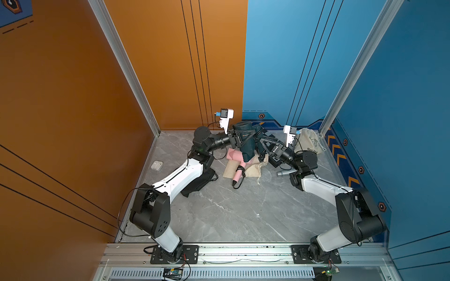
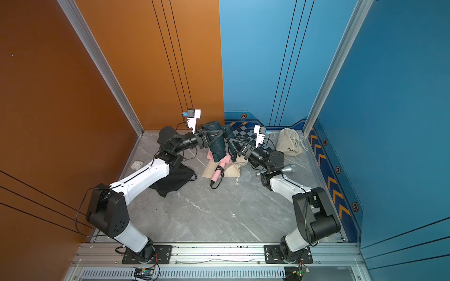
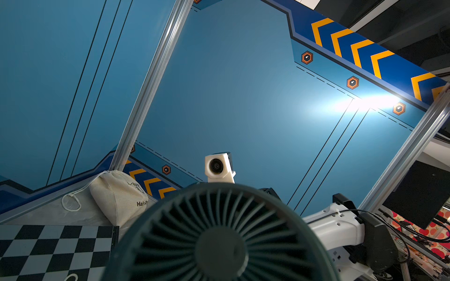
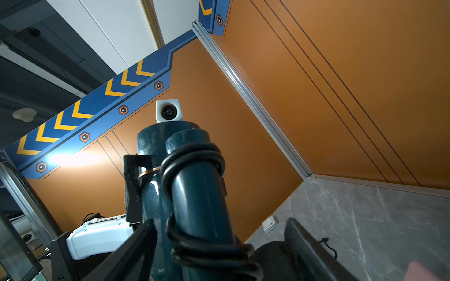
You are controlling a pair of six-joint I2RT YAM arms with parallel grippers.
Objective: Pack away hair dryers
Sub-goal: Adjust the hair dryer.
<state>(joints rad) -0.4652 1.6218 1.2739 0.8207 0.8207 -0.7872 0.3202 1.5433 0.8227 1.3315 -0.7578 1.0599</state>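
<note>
While the dark teal dryer [image 1: 246,151] is held clear of the grey tabletop [image 1: 231,214], it is pinched across its barrel by the left pincer [image 1: 249,138]. Its folded, cord-wrapped handle is straddled by the right pincer [image 4: 218,223], whose jaws are spread, with a gap seen on at least one side. A mid-air handover ahead of bagging is judged to be the step in hand. A firm closing on the handle is probably called for next, so that one pincer can be freed to open a bag mouth. Directly below both pincers the pale pink dryer [image 1: 234,155] is seen lying on, not in, a flat beige drawstring bag [image 1: 254,168]. Beyond the right pincer, towards the far corner, a second beige bag [image 1: 309,141] lettered "Hair Dry…" is seen bulging and gathered at the top, its contents hidden. Beneath the left arm [image 1: 180,178] a black pouch [image 1: 198,182] is seen slumped; whether it is filled cannot be told. No white dryer is seen.
</note>
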